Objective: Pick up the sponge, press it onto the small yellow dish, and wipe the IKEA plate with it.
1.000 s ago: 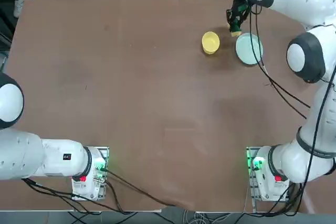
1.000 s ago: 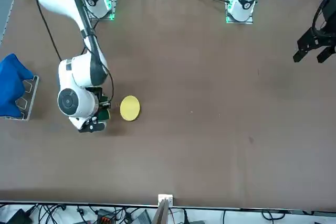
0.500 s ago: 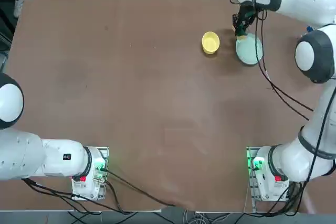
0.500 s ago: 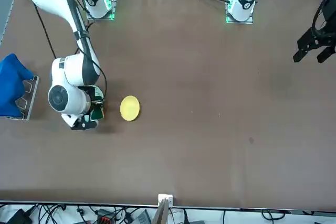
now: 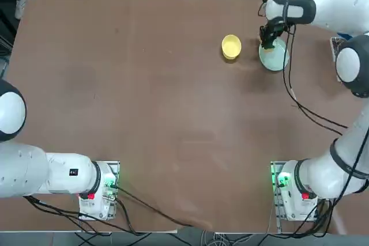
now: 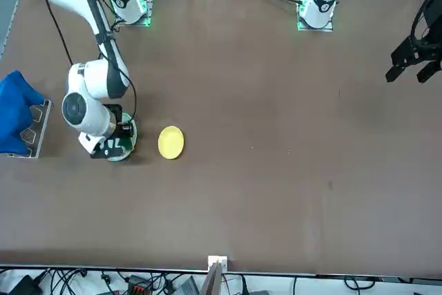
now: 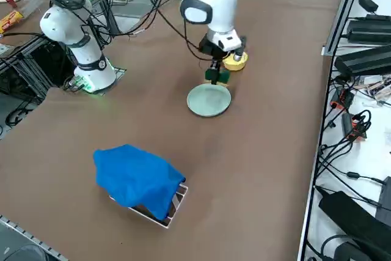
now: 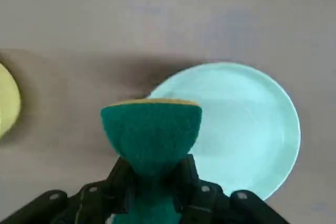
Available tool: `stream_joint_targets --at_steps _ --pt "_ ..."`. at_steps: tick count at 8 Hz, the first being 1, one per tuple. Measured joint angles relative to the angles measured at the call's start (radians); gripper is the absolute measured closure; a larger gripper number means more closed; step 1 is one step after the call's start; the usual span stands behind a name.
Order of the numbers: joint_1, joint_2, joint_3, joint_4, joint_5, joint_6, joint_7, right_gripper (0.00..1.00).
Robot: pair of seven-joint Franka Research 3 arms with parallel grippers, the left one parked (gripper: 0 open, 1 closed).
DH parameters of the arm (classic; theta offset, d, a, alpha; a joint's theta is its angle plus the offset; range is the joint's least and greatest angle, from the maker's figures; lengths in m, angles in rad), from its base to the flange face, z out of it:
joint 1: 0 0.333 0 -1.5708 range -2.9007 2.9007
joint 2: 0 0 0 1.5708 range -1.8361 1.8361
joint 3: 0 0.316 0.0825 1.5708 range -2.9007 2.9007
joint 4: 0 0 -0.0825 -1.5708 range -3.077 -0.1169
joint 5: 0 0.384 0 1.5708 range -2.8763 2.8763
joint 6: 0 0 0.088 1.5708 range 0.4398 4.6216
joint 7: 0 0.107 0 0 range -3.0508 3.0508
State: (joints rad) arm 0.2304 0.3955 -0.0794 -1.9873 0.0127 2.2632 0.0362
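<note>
over the mint plate's (image 8: 247,129) near rim, right pincer (image 8: 152,179) clamped on sponge (image 8: 151,132), squeezed narrow; off-centre descent could tip plate or miss into yellow dish (image 5: 231,46).

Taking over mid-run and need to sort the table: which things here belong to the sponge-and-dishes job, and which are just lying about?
Job:
- sponge, held in the shut right gripper
- IKEA plate, just under the sponge
- small yellow dish, beside the plate

Lying about:
- blue cloth on a small rack, apart from the dishes
</note>
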Motion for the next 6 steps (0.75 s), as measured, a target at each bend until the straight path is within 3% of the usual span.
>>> stream_joint_targets --at_steps 6 --pt "-0.065 -0.023 -0.009 -0.097 -0.006 0.070 -0.012 0.61"
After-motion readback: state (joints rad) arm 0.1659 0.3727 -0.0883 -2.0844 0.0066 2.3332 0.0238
